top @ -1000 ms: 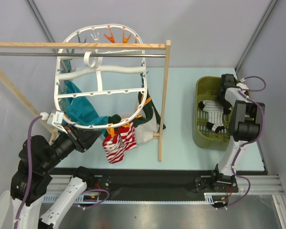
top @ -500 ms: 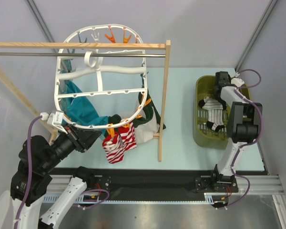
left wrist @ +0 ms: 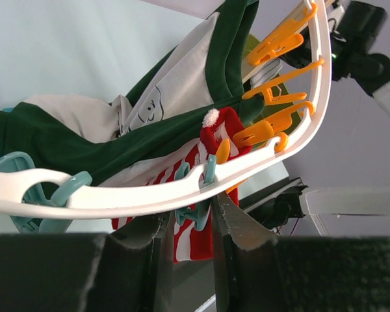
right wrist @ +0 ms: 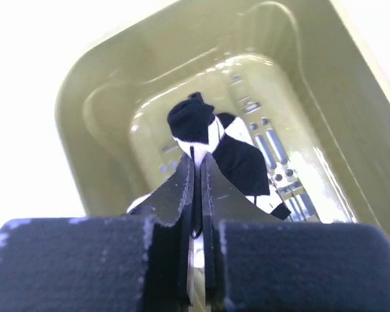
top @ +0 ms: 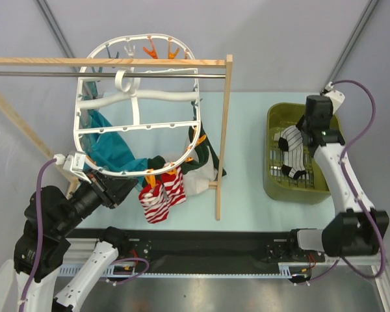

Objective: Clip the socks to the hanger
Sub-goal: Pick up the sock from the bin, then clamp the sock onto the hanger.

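The white oval hanger [top: 135, 97] hangs from the rack's metal rod. My left gripper [top: 134, 186] is at its near rim [left wrist: 117, 198], shut on a teal clip [left wrist: 198, 195] between its fingers [left wrist: 231, 227]. Red-and-white socks [top: 162, 195] hang from that rim, right behind the clip [left wrist: 195, 237]. My right gripper [top: 294, 134] is above the green basket [top: 273, 185], shut on a white sock with thin black stripes [top: 292, 153]. In the right wrist view the sock's black tip [right wrist: 190, 120] sticks out past the shut gripper [right wrist: 198, 166].
A wooden rack post [top: 222, 130] stands between the hanger and the basket. A teal cloth [top: 114, 149] and a dark green-and-white garment [top: 201, 166] hang from the hanger. Orange clips [left wrist: 273, 123] line its rim. The basket wall [right wrist: 91, 97] is below the right gripper.
The right gripper has shut on the striped sock and risen with it as the arm stretched out over the basket. The left gripper and hanger have not moved.
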`<action>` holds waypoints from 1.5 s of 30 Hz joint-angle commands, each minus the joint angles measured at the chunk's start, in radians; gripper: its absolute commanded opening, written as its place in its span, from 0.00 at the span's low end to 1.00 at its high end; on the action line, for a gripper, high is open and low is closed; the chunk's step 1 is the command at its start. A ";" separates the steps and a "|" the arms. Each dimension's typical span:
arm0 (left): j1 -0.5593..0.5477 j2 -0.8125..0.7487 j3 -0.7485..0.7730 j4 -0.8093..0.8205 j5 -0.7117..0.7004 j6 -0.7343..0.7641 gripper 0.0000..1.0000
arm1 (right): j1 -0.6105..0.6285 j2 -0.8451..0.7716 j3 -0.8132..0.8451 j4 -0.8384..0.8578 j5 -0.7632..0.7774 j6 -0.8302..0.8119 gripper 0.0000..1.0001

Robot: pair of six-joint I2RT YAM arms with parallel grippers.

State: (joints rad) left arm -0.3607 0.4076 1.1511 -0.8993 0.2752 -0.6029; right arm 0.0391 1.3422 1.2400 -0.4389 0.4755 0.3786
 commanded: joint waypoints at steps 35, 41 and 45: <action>-0.003 0.002 0.021 0.120 0.111 -0.190 0.00 | 1.279 -0.174 -0.160 0.586 -0.905 0.071 0.00; -0.004 -0.003 0.042 0.099 0.114 -0.202 0.00 | 1.276 -0.097 -0.077 0.600 -0.850 0.117 0.00; -0.003 0.005 0.068 0.068 0.088 -0.210 0.00 | 1.254 -0.069 -0.074 0.640 -0.902 0.134 0.00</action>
State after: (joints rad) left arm -0.3607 0.4065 1.1698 -0.8597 0.3477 -0.7792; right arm 1.3045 1.2514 1.1179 0.1120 -0.3981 0.4793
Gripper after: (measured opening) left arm 0.271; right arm 0.033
